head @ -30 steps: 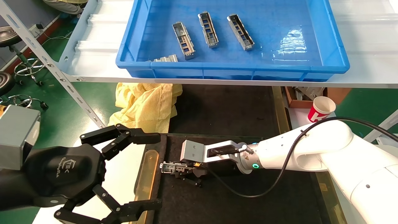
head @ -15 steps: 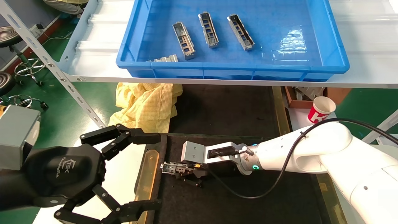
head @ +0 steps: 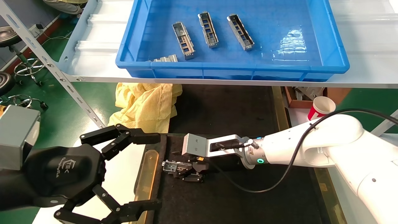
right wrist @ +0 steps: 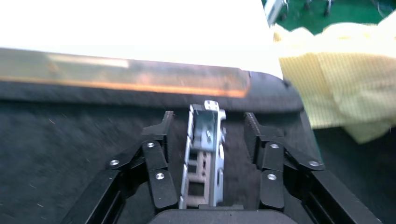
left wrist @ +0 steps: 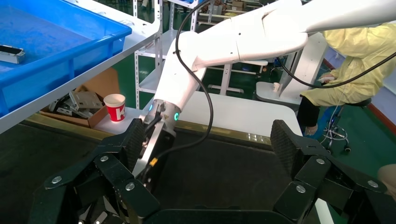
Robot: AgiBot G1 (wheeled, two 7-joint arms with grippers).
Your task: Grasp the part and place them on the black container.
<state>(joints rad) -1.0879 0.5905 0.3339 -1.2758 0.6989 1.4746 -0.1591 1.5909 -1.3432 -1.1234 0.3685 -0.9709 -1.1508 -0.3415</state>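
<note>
The part (head: pixel 169 165), a slim silvery channel piece with rectangular cutouts, lies on the black container (head: pixel 236 199) near its left edge. My right gripper (head: pixel 182 171) is low over the part and open. In the right wrist view the part (right wrist: pixel 204 154) lies between the spread fingers (right wrist: pixel 161 140) with a gap on each side, on the black felt container (right wrist: pixel 70 140). My left gripper (head: pixel 154 171) is open and empty, parked at the container's left side. The left wrist view (left wrist: pixel 210 140) also shows it open.
A blue bin (head: pixel 233 67) on the shelf above holds three more channel pieces (head: pixel 208 29) and a ribbed grey block (head: pixel 166 58). A yellow cloth (head: pixel 146 104) lies at the container's far left. A paper cup (head: pixel 321 109) stands at the right. An amber strip (head: pixel 147 174) lines the container's left side.
My right wrist has risen slightly. The part has stayed on the container, now with gaps to the fingers. The left arm has not moved.
</note>
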